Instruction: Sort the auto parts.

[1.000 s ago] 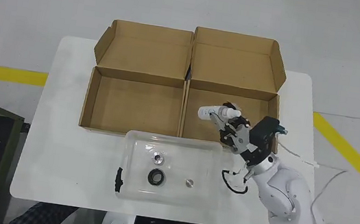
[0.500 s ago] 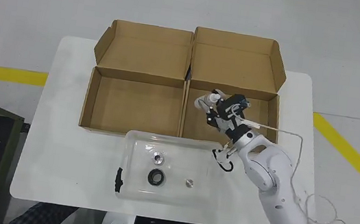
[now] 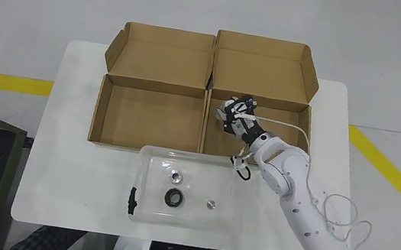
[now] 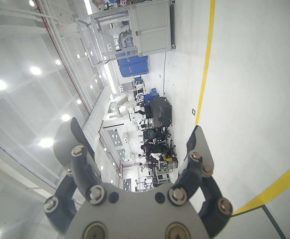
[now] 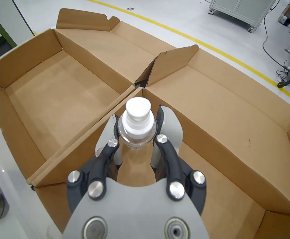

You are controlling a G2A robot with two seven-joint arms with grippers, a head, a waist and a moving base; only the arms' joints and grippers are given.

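Above right cardboard box (image 5: 226, 117): right fingers (image 5: 172, 126) clamp white-capped clear part (image 5: 137, 120).

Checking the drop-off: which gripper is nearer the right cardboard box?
Right. The right gripper, holding a small bottle, is over that box; the left gripper points out into the hall.

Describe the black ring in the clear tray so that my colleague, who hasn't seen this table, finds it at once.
On the white table, a clear plastic tray sits on the robot's side of two open cardboard boxes. Three small parts lie in it. The black ring is the only dark one; its neighbours, a silver nut-like piece and a silver disc, are both metal.
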